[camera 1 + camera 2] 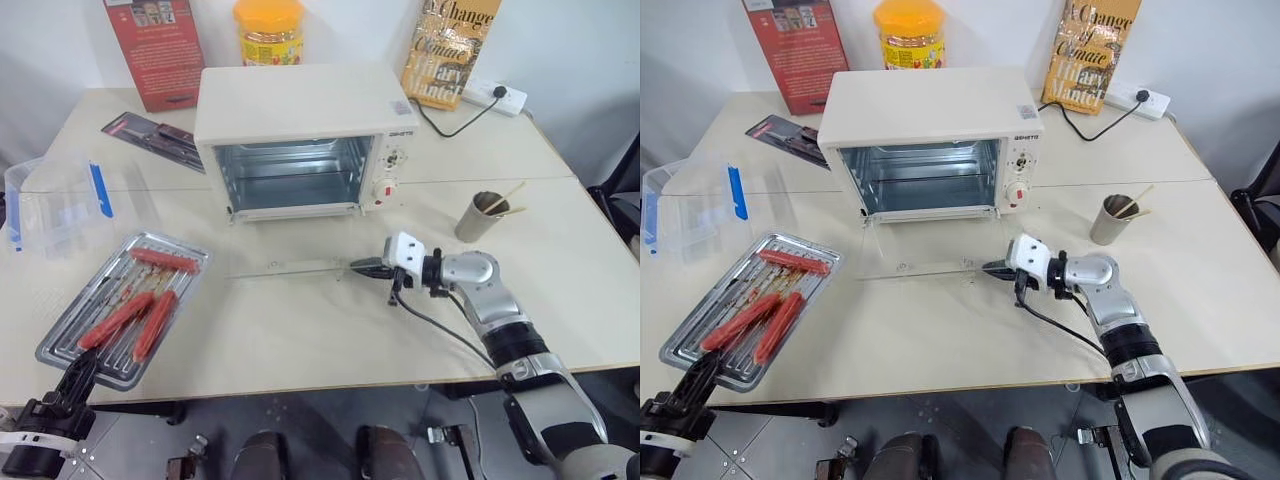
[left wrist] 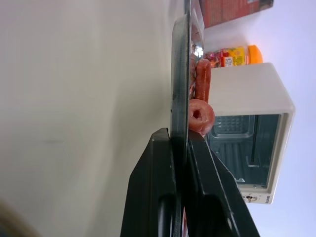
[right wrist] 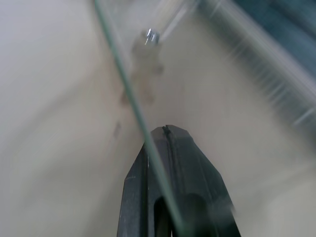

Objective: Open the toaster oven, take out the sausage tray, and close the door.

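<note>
The cream-white toaster oven (image 1: 300, 100) stands at the back of the table, its metal interior empty. Its door (image 1: 290, 266) lies folded down flat in front of it, the glass nearly see-through. My right gripper (image 1: 358, 267) is shut, its tips at the right end of the door's front edge. In the right wrist view the glass edge (image 3: 123, 84) crosses the fingers (image 3: 185, 163); whether it is pinched I cannot tell. The sausage tray (image 1: 85, 295), silver with several red sausages (image 1: 160, 260), is held just over the table at the left. My left gripper (image 1: 78, 375) is shut on its near corner rim (image 2: 180, 74).
A clear plastic box (image 1: 60, 205) with a blue clip sits left of the oven. A metal cup (image 1: 487, 215) with sticks stands right of it. Books (image 1: 150, 45), a yellow jar (image 1: 268, 30) and a power strip (image 1: 497, 95) line the back wall.
</note>
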{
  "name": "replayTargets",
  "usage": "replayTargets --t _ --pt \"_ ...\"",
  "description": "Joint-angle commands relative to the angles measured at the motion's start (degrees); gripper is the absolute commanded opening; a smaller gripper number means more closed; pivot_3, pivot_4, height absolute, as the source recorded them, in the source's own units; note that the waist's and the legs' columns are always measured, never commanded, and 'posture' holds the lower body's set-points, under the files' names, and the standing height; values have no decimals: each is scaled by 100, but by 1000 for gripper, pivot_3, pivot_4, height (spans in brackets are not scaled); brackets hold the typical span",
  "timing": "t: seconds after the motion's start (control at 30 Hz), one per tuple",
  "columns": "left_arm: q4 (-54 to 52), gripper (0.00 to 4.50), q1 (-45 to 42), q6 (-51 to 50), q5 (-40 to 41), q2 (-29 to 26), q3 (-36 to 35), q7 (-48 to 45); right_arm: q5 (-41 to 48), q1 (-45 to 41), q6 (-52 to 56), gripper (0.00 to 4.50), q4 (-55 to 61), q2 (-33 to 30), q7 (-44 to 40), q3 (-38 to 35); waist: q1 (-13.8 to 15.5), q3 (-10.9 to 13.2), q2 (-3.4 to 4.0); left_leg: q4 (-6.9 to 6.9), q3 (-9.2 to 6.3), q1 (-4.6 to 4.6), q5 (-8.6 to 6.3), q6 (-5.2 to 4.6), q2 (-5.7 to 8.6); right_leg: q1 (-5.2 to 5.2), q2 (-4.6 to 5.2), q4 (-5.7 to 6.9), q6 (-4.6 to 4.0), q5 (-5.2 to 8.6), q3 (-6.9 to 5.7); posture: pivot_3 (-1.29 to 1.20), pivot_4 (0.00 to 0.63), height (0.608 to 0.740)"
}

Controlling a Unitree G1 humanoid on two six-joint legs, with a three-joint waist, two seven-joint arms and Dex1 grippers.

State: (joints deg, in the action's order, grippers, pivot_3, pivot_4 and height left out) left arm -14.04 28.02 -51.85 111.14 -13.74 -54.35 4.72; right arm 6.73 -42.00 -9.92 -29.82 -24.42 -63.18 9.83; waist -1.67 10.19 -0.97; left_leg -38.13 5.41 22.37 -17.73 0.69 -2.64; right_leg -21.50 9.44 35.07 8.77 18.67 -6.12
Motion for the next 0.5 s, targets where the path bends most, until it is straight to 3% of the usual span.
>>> replayTargets --t 0.03,0.27,0.5 --pt "119 0 148 -162 186 -102 -261 -290 450 -342 412 18 554 -62 -143 -319 2 0 0 0 -1 -1 -2 1 0 0 0 1 0 0 0 0 150 740" --pt "365 0 254 -606 186 -414 -46 -564 713 -1009 818 18 652 -114 -175 -599 11 0 0 0 -2 0 -11 0 -3 -3 -1 6 0 0 -2 0 150 740" --pt "342 0 -74 -1119 186 -1438 846 -632 607 -1498 733 18 458 -105 223 -818 -11 4 7 2 -2 -1 -15 5 -5 -16 -1 27 -1 1 2 0 150 740"
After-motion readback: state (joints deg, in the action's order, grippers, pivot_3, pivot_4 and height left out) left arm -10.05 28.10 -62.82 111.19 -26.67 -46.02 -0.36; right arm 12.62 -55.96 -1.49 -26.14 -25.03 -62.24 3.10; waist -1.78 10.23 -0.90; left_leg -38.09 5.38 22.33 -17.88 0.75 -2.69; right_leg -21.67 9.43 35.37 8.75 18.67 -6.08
